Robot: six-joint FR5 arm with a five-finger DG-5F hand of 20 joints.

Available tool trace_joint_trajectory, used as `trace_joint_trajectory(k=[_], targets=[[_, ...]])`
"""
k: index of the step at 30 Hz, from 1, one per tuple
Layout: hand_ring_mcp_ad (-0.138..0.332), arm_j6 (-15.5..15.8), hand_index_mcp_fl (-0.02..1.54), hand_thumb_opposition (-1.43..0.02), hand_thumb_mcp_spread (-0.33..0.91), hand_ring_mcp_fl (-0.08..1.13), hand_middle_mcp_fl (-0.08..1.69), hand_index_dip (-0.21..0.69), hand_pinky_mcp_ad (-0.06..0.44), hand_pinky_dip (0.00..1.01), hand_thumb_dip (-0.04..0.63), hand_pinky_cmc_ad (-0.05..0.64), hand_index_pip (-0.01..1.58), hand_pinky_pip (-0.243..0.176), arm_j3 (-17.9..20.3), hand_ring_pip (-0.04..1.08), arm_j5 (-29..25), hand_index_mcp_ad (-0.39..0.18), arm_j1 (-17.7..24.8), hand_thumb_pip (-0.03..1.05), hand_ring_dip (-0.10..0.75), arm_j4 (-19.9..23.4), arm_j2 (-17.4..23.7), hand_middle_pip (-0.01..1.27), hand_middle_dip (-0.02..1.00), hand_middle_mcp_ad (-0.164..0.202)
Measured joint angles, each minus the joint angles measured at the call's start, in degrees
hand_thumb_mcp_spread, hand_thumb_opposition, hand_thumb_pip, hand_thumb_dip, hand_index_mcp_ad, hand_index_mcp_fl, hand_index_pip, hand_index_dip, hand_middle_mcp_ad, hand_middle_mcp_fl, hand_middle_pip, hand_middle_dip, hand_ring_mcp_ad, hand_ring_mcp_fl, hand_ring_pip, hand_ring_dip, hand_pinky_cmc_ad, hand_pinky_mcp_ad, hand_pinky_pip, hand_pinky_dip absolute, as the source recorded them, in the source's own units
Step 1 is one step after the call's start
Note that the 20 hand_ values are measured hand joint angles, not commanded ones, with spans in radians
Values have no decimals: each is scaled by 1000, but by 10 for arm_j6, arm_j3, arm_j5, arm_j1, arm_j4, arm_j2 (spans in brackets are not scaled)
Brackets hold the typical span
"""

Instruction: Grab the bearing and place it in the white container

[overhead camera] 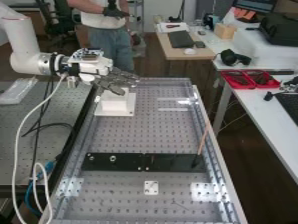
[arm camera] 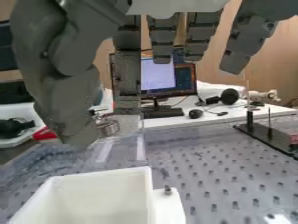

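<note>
Task so far: the grab looks done, the placing not — the bearing (arm camera: 107, 127) is up off the bench (overhead camera: 126, 132), outside the white container (arm camera: 103, 175).
Left to do: judging by how things lie, only a small shift to bring the bearing over the opening, a little lowering if needed, and the release.
Bearing: at the tip of the thumb (arm camera: 73, 112), between it and the fingertip opposite, at the far end of the hand (overhead camera: 114, 80) from the palm.
Hand: grasping the bearing in what reads as a pinch; the other fingers hang fairly straight, apart from it.
White container: open at the top, standing on the bench just below the hand, with a small peg (arm camera: 167, 190) beside it.
Black plate: lies across the bench (overhead camera: 126, 162), well apart from the hand, with small metal pieces on its left part in the high view.
Risk: the hold is at the very tips, so a knock on the rim or an early release could drop the bearing outside.
</note>
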State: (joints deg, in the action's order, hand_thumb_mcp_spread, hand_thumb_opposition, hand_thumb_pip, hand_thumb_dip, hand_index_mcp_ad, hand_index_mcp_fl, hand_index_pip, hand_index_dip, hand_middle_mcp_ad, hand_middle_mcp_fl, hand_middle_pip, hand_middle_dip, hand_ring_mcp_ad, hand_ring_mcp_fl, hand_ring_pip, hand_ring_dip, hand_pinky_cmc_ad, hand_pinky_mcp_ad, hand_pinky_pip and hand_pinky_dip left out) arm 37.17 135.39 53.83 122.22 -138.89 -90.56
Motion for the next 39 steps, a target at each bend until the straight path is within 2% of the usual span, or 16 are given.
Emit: trace_joint_trajectory(k=[10, 17, 20, 23, 29, 36, 39], targets=[[133, -13, 419, -843, 382, -2, -5, 108, 290, 208, 281, 365, 1377, -59, 14, 87, 3, -51, 16, 557, 59, 51, -46, 138, 138, 75], [133, -25, 400, -843, 382, -2, -5, 108, 290, 208, 281, 367, 1381, -59, 14, 87, 4, -52, 24, 557, 59, 58, -68, 138, 138, 75], [133, -32, 384, -843, 386, -2, -5, 108, 290, 208, 284, 363, 1381, -59, 11, 87, 3, -61, 28, 557, 59, 51, -73, 138, 138, 75], [133, -36, 290, -843, 389, -2, -5, 108, 290, 208, 283, 367, 1367, -59, 7, 87, 2, -120, 29, 586, 59, 40, -74, 138, 138, 77], [133, -42, 56, -838, 379, -2, -3, 106, 288, 230, 283, 367, 1162, -63, 2, 87, -1, -122, 26, 618, 59, 24, -68, 138, 138, 77], [133, -41, 7, -817, 347, -2, -5, 91, 288, 279, 283, 367, 1127, -63, -2, 87, -6, -122, 20, 642, 59, 9, -53, 134, 138, 77], [133, -34, 9, -817, 344, -2, -5, 91, 288, 291, 283, 363, 1108, -63, -7, 87, -2, -122, 12, 644, 59, -6, -32, 134, 138, 77]])
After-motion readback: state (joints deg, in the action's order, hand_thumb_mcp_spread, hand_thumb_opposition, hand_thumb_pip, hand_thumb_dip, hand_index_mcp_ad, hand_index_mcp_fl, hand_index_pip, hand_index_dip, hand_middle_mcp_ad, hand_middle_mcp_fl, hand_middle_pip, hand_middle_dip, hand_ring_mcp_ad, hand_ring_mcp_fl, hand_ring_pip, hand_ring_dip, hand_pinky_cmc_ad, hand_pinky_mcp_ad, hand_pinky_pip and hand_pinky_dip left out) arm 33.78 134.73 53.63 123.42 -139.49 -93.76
